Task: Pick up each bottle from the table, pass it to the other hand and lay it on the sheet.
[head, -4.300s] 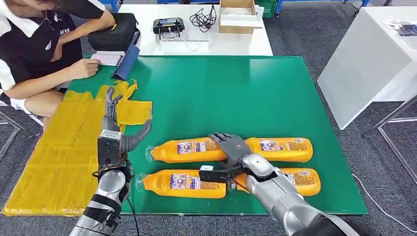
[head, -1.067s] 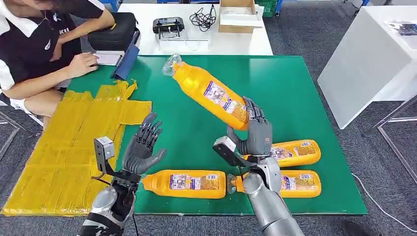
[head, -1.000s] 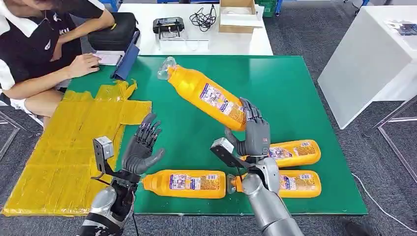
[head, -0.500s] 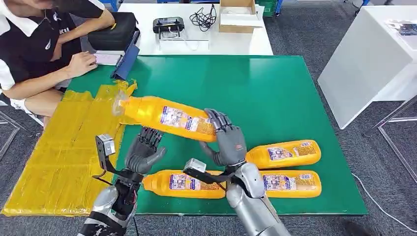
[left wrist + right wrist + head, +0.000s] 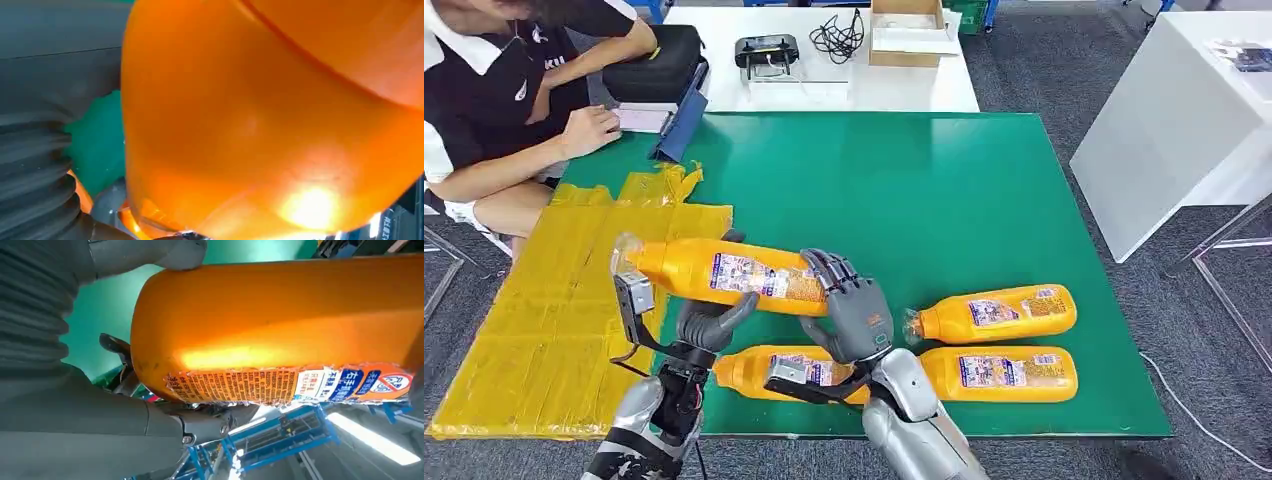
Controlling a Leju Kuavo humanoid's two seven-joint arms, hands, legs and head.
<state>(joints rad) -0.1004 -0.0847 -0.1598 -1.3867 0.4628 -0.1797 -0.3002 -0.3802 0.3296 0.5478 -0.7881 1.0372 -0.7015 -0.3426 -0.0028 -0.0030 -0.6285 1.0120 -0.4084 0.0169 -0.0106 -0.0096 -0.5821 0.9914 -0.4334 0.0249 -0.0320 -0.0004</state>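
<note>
Midair, both hands grasped one orange bottle (image 5: 724,275): right hand (image 5: 852,315) around its base, left hand (image 5: 709,322) beneath its middle, above the green table (image 5: 944,190); three orange-filled bottles (image 5: 996,312) lay nearby.

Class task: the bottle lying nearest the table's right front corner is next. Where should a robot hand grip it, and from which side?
Grip the bottle around its labelled middle, coming down from above: it lies flat, its neighbour close behind.

Bright even overhead light, sharp head view, wrist views blurred (glare patches)
</note>
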